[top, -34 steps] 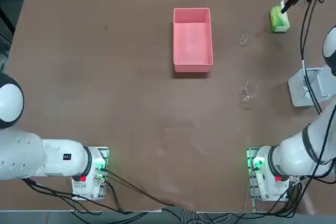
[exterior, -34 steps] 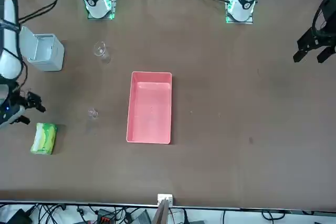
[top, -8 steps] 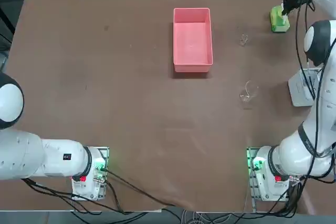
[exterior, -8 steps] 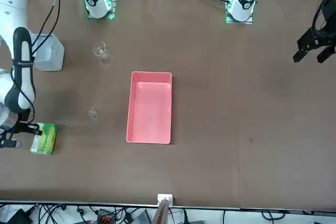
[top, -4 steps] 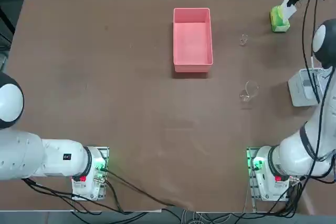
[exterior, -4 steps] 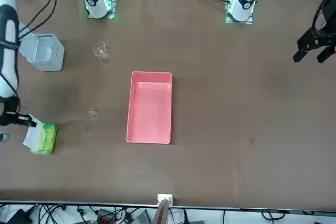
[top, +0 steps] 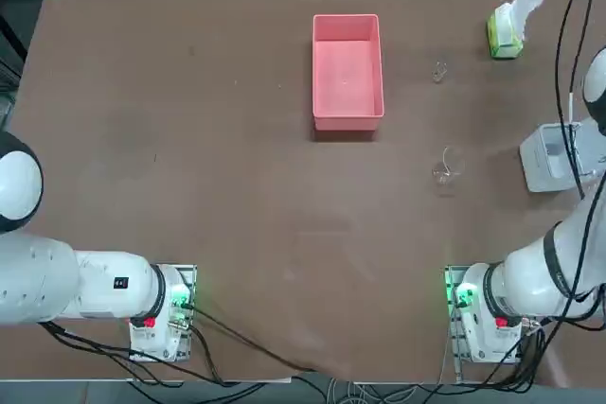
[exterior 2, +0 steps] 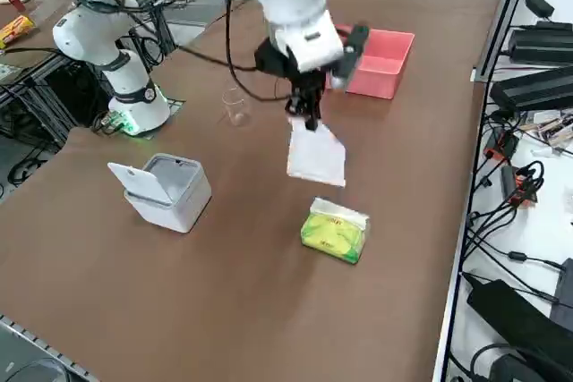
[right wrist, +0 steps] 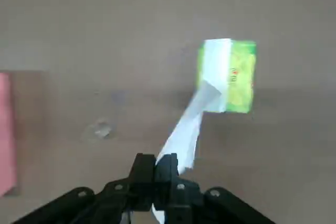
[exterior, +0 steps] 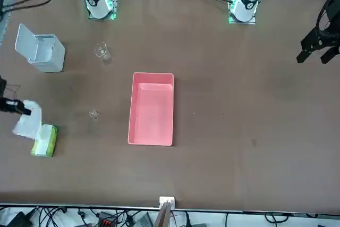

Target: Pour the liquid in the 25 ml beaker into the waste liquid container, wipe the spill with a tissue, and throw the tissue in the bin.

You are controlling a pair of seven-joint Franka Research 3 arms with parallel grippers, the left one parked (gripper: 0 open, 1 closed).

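Note:
My right gripper (exterior 2: 309, 116) hangs above the far right part of the table, shut on a white tissue (exterior 2: 315, 155). The tissue (right wrist: 190, 127) dangles from the closed fingers over the yellow-green tissue pack (exterior 2: 335, 231); in the side view its lower edge is just clear of the pack. The tiny 25 ml beaker (top: 439, 71) stands upright between the pack (top: 504, 36) and the pink waste liquid container (top: 347, 121). The pale grey bin (exterior 2: 166, 191) sits nearer the arm's base with its lid up. The front view shows the gripper (exterior: 14, 105) and tissue (exterior: 27, 121) at the left edge.
A larger clear beaker (top: 447, 166) stands between the tiny beaker and the right arm's base (top: 478, 314). The table's far edge runs close behind the pack, with cables and equipment (exterior 2: 537, 87) beyond it. Brown tabletop (top: 189, 139) stretches left of the pink tray.
The right gripper has risen away from the tissue pack, drawing a white tissue out of it. The beakers, tray and bin have stayed in place.

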